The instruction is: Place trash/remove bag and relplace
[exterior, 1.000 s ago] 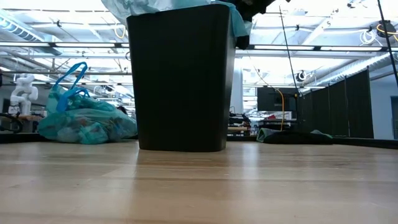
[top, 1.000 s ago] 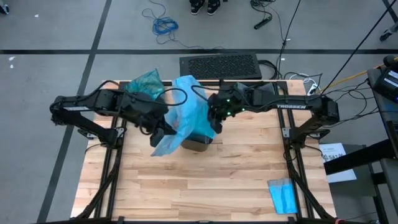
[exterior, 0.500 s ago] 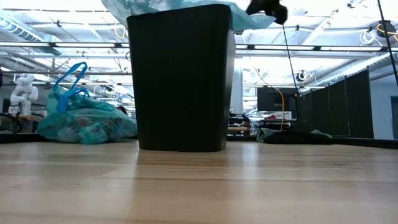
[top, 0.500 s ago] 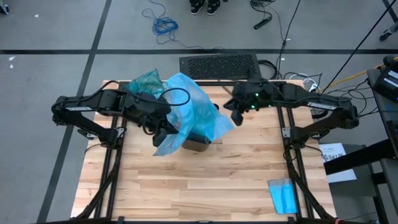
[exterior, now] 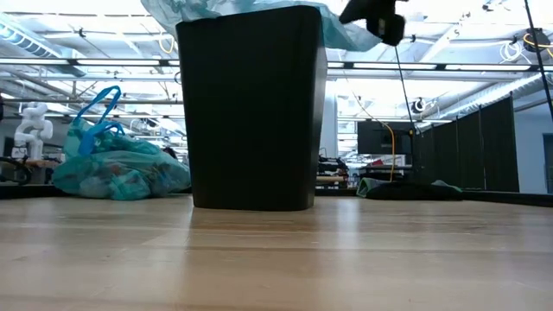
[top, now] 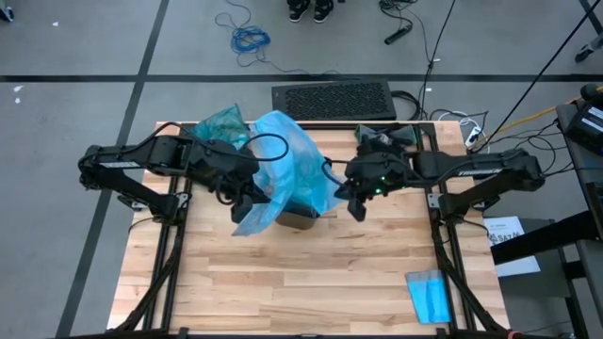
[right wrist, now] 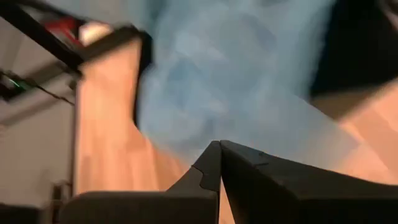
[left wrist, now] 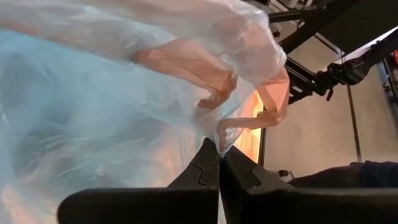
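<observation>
Bag (top: 292, 169), the sky-blue one, was draped over the black bin (exterior: 251, 108) at the middle of the table's (top: 311, 282) far half, billowing above the rim and spilling down the bin's 8 o'clock side toward the wood. In the low view its plastic showed as a crinkled fringe over the bin's top edge, with a flap hanging off toward the right arm's side.

Left gripper (top: 247, 201) sat at the bin's 9 o'clock, fingers pressed together; in its wrist view a thin twisted edge of the blue plastic ran right to the fingertips, pinched between them as far as I could tell. Right gripper (top: 356, 202) hung at the bin's 3 o'clock, just beside the bag's flap, fingers closed with nothing between them; its wrist view showed blue plastic ahead, apart from the tips.

Dark teal bag (top: 219, 125), full and tied with blue handles, rested at 11 o'clock from the bin near the table's far edge. A folded blue cloth (top: 431, 297) lay well apart at 5 o'clock by the table's near corner. A dark mat (top: 332, 98) lay on the floor beyond the table.
</observation>
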Controlling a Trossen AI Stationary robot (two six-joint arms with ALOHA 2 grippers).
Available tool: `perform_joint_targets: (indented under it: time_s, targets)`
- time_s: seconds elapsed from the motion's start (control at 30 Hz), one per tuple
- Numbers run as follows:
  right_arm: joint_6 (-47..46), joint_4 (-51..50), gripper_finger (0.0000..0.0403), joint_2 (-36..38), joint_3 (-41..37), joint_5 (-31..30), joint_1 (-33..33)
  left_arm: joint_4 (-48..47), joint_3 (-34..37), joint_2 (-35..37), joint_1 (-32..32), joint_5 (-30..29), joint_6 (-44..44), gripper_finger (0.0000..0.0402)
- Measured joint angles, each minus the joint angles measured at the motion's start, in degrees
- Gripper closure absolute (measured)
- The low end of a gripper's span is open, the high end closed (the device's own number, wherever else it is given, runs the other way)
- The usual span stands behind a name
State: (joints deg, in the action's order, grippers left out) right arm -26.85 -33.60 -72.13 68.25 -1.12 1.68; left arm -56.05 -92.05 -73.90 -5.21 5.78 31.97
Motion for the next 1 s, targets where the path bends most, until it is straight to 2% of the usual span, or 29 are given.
perform_joint_targets:
  time_s: [0.2, 0.33, 0.67, 0.87, 1.0]
  targets:
    - [-0.5, 9.9, 0.0403, -2.7, 1.1, 0.2, -1.0, 0.2, 0.0, 0.0, 0.0, 0.0, -0.9, 0.0402]
    - [2.6, 9.8, 0.0403, -7.0, 5.4, 2.2, -3.2, 0.3, 0.0, 0.0, 0.0, 0.0, -1.1, 0.0402]
    - [5.5, 9.4, 0.0403, -22.4, 16.3, 11.8, -8.5, 4.7, 0.0, 0.0, 0.0, -0.1, -2.9, 0.0402]
    - [3.3, 8.8, 0.0403, -28.9, 17.3, 18.2, -9.5, 2.0, 0.0, -1.2, 0.9, -3.1, -2.8, 0.0402]
    - [3.3, 8.6, 0.0403, -29.1, 17.3, 18.4, -9.3, 2.3, 0.0, -3.7, 1.5, -3.0, -4.2, 0.0402]
